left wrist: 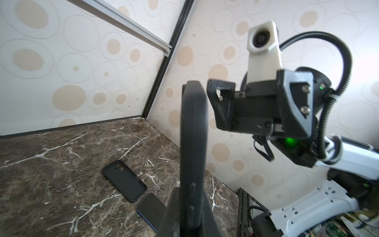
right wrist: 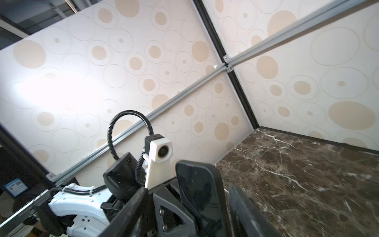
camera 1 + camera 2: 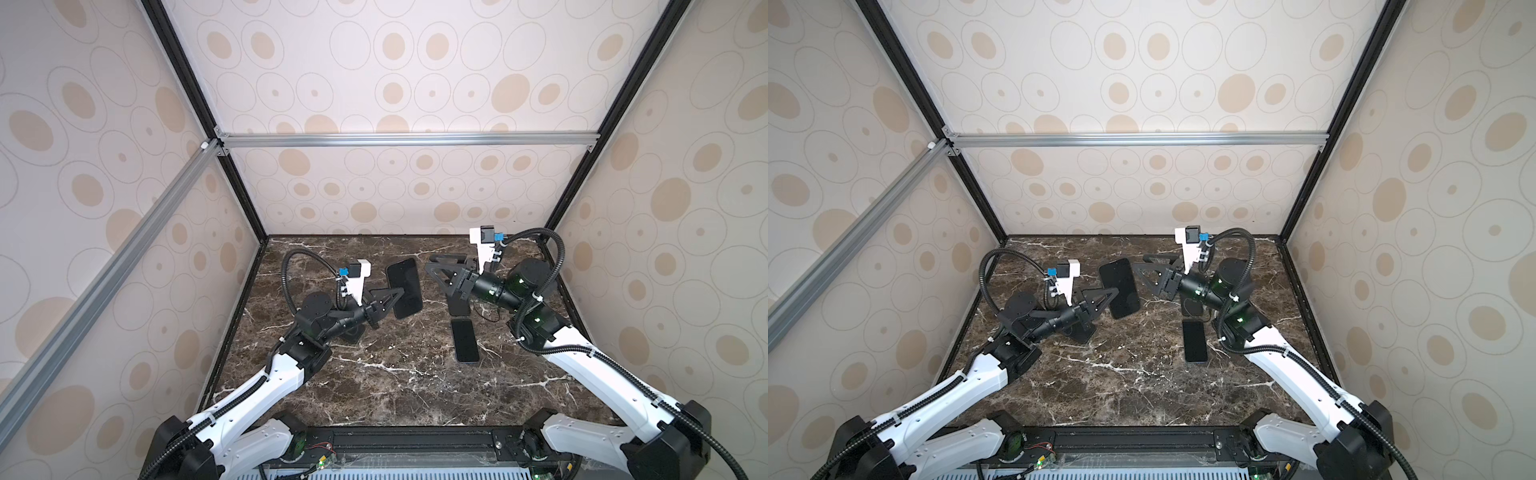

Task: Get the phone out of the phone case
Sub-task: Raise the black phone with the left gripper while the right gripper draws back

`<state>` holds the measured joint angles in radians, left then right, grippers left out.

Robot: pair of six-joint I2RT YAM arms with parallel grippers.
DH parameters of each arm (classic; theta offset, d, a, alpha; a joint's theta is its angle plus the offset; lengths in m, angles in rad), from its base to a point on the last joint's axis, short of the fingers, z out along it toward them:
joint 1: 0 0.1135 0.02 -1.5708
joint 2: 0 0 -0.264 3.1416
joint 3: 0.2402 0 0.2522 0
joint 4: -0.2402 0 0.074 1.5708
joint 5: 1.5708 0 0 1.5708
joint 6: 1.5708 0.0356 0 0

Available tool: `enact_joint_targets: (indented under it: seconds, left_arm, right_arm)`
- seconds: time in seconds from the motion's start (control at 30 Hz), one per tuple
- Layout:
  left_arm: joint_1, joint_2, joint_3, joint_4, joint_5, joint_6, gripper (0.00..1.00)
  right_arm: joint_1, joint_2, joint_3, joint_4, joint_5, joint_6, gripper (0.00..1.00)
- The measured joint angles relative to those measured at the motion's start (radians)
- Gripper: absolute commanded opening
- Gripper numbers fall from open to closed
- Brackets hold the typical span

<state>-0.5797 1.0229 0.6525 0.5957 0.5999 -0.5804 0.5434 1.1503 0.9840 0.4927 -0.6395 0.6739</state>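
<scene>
A bare phone (image 3: 465,340) lies nearest on the counter (image 3: 374,386), by an empty case (image 1: 124,180). The left pincer (image 3: 397,293) pinches the cased phone (image 3: 405,286) clear of the counter, probably so the spread right pincer (image 3: 431,264) beside it can peel the case.

Dark marble table (image 3: 374,395) bears an empty black case (image 1: 125,180) beside a phone (image 3: 465,340).

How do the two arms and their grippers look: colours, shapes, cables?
The left arm and right arm have white shells and black joints. The left gripper and right gripper have black triangular fingers. A ribbed black cable loops to a white camera on each wrist.
</scene>
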Motion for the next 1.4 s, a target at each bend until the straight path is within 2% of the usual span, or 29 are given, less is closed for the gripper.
enact_joint_targets:
  seconds: [0.33,0.57,0.83,1.1,1.3,1.4]
  left_arm:
    - [0.000,-0.063,-0.026,0.149,0.141,0.014,0.00]
    - [0.000,-0.064,-0.030,0.182,0.185,0.014,0.00]
    - [0.000,-0.059,-0.030,0.218,0.211,0.011,0.00]
    - [-0.001,-0.044,-0.030,0.235,0.225,0.008,0.00]
    - [-0.001,-0.043,-0.032,0.239,0.225,0.008,0.00]
    - [-0.001,-0.043,-0.032,0.245,0.226,0.008,0.00]
  right_arm:
    - [0.001,0.069,0.083,0.145,-0.148,0.134,0.57]
    - [0.047,0.097,0.117,0.160,-0.198,0.156,0.50]
    - [0.075,0.114,0.117,0.206,-0.206,0.201,0.37]
    - [0.102,0.143,0.131,0.275,-0.206,0.246,0.31]
    - [0.106,0.144,0.134,0.309,-0.207,0.258,0.20]
    - [0.107,0.144,0.134,0.310,-0.206,0.260,0.20]
